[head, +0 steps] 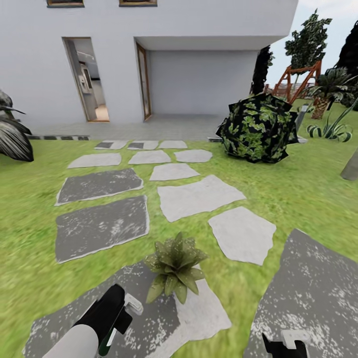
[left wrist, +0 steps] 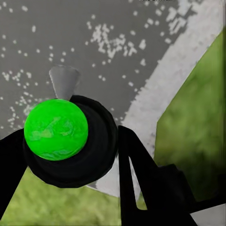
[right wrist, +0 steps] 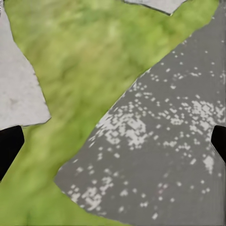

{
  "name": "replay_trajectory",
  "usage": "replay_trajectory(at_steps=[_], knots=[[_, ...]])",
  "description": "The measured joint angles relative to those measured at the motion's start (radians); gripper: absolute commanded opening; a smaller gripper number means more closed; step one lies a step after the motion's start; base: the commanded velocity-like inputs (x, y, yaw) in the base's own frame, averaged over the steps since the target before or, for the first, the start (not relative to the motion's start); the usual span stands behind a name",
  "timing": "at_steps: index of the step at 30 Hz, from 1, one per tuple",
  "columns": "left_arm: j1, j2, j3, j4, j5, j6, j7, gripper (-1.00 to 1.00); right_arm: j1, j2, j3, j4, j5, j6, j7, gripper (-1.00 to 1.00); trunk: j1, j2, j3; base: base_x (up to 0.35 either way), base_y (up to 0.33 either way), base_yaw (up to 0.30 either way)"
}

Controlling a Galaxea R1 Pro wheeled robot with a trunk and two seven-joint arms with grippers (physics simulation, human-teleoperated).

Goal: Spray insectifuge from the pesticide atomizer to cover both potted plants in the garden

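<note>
You look over the garden lawn (head: 298,199), which fills most of the head view, with the white house (head: 174,59) across the upper part of the frame. Grey and white stepping stones (head: 199,196) run from the house down the middle to the lower edge. A big dark-leaved shrub (head: 258,128) stands at the right of centre, and a wooden frame (head: 301,79) is behind it at the upper right.

One potted plant (head: 175,264) stands low in the centre of the frame, on the edge of a stepping stone; its pointed leaves carry small whitish specks, the insectifuge, and its pot is hidden under the leaves.

Your left gripper (head: 119,315) is at the lower left of the head view, just beside the plant. In the left wrist view its fingers (left wrist: 141,174) are clamped on the pesticide atomizer (left wrist: 61,136), a black body with a bright green round top and a grey nozzle, above a dark stone.

Your right gripper (head: 286,344) is at the lower right edge. In the right wrist view its fingertips (right wrist: 9,146) sit at the two sides of the frame, wide apart, holding nothing, above grass and grey stone.
</note>
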Motion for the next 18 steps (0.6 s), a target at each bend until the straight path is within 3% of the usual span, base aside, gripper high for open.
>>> replay_trajectory(at_steps=[5,14,18], knots=[[0.0,0.0,-0.001,0.004,0.001,0.0,0.0,-1.0,0.0,0.0,0.0,-0.001,0.0,0.0,0.0,1.0,0.0,0.0,0.0,0.15,-0.255,0.189],[0.0,0.003,-0.003,0.003,-0.002,0.0,0.0,-1.0,0.0,-0.003,0.0,0.0,0.001,0.0,-0.001,1.0,0.0,0.0,0.0,0.122,-0.241,0.01],[0.0,0.005,-0.003,0.003,-0.002,0.0,0.0,-1.0,0.0,-0.003,0.0,-0.001,0.0,0.0,0.0,1.0,0.0,0.0,0.0,0.017,-0.054,0.014]])
